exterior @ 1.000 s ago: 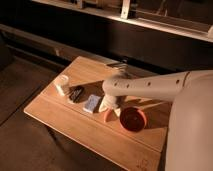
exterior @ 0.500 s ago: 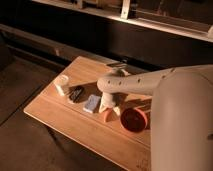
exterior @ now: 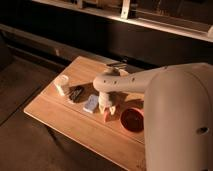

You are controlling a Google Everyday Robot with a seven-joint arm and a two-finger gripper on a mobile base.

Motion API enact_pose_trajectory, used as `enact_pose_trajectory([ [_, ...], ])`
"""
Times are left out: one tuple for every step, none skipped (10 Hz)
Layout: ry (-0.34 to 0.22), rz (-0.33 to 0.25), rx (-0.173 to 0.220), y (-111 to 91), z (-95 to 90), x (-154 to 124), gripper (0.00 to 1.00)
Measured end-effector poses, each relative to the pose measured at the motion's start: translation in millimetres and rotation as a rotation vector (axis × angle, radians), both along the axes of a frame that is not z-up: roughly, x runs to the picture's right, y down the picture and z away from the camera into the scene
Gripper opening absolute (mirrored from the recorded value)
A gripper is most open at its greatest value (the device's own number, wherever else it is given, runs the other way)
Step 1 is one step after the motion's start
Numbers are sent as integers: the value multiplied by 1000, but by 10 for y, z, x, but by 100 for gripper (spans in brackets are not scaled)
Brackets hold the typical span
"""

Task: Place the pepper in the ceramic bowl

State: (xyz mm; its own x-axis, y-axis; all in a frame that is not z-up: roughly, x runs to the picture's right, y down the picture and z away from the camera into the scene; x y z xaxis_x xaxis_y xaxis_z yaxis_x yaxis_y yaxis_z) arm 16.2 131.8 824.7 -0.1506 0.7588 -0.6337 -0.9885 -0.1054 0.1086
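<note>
The pepper [exterior: 107, 117] is a small red-orange piece lying on the wooden table [exterior: 75, 130], just left of the ceramic bowl [exterior: 132, 120]. The bowl is round, shallow and red-orange with a darker red inside, and it holds nothing that I can see. My gripper [exterior: 106, 107] hangs at the end of the white arm, pointing down right over the pepper and hiding its upper part. I cannot tell whether it touches the pepper.
A blue-white rectangular block [exterior: 91, 103] lies just left of the gripper. A dark object [exterior: 76, 93] and a small white cup [exterior: 62, 85] sit further left. My white arm [exterior: 170, 100] covers the table's right side. A dark counter runs behind.
My arm has moved only slightly, and the gripper has come down over the pepper. The objects on the table have not moved.
</note>
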Motion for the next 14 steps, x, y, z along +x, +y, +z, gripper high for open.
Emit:
enact_pose_trajectory([
  [3, 1, -2, 14, 4, 0, 8],
  [6, 1, -2, 20, 4, 2, 1],
  [7, 1, -2, 24, 4, 2, 0],
  [12, 2, 1, 16, -6, 6, 0],
  [18, 0, 19, -44, -38, 14, 0],
  [23, -6, 44, -124, -101, 16, 0],
  [25, -7, 47, -137, -120, 21, 0],
  [34, -16, 91, -267, -338, 38, 0],
  [46, -18, 117, -332, -478, 87, 0],
  [54, -19, 132, -362, -583, 120, 0],
  [57, -20, 144, -380, -674, 129, 0],
  [60, -17, 160, -398, -787, 135, 0],
  [64, -13, 168, -403, -858, 153, 0],
  [70, -5, 180, -405, -952, 186, 0],
])
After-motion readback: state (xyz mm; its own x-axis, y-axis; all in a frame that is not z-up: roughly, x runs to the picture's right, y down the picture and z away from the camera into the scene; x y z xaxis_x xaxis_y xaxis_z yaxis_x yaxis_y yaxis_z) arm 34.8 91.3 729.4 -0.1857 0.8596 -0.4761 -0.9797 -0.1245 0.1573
